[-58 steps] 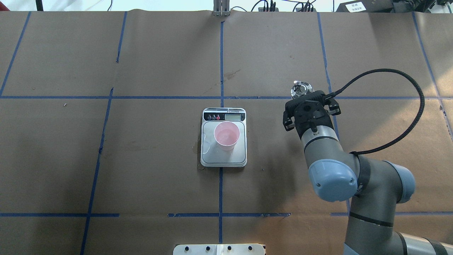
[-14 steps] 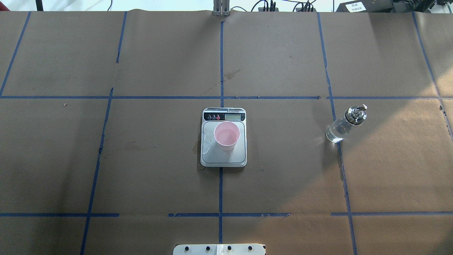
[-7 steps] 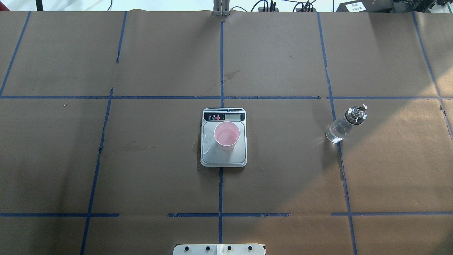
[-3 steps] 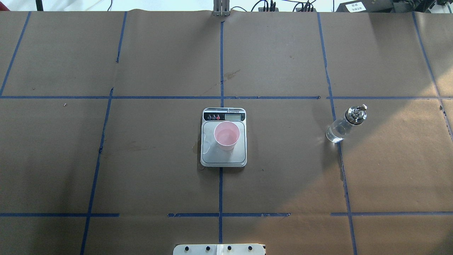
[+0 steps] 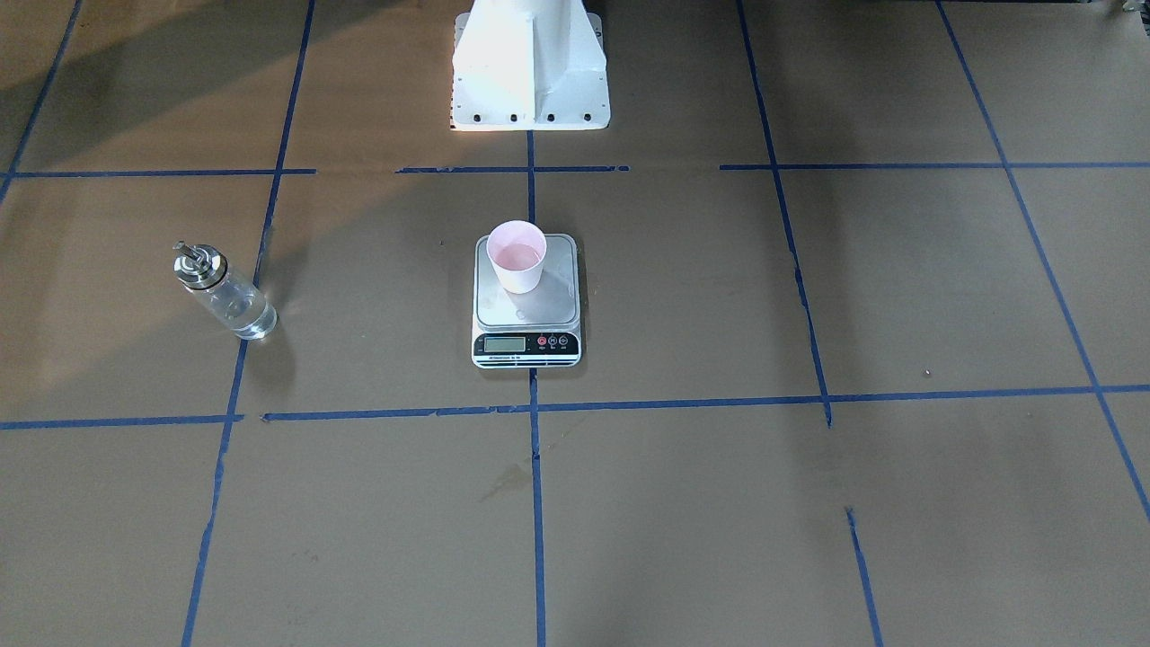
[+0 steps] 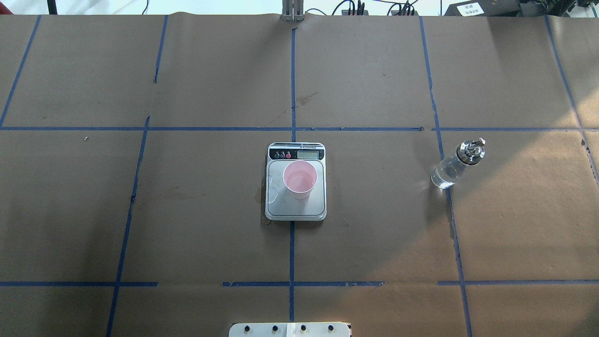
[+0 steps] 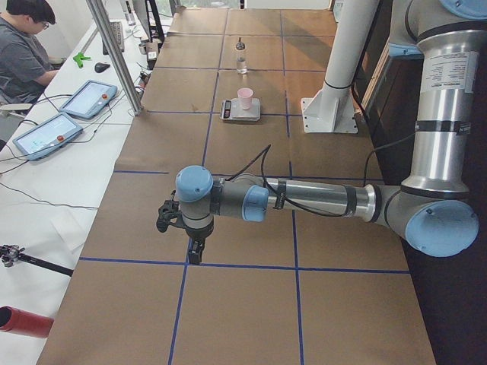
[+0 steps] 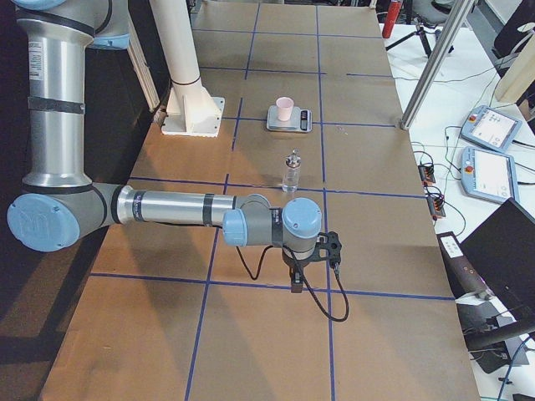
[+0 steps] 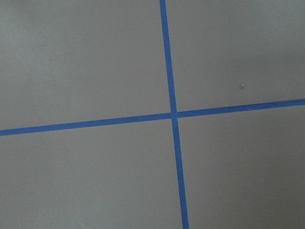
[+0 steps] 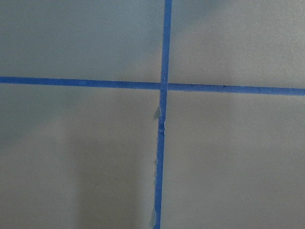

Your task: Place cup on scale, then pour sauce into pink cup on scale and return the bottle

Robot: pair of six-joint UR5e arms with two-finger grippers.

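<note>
You see the left pincer point(image 7: 195, 253) and the right pincer point(image 8: 296, 281) only from the side, so you cannot tell if they are apart or together. They point down over the tabletop point(image 6: 187, 210) and seem to hold nothing. One cup point(image 6: 300, 179) stands on one scale point(image 6: 295, 209), one bottle point(image 6: 453, 166) stands well apart on the robot's right, and the scale's writing is too small to read.

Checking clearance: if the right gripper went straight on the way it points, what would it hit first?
The right gripper points down and would most likely meet the brown table paper first, near the blue tape crossing that its wrist camera shows. Nothing shows in between, and the bottle stands apart.
</note>
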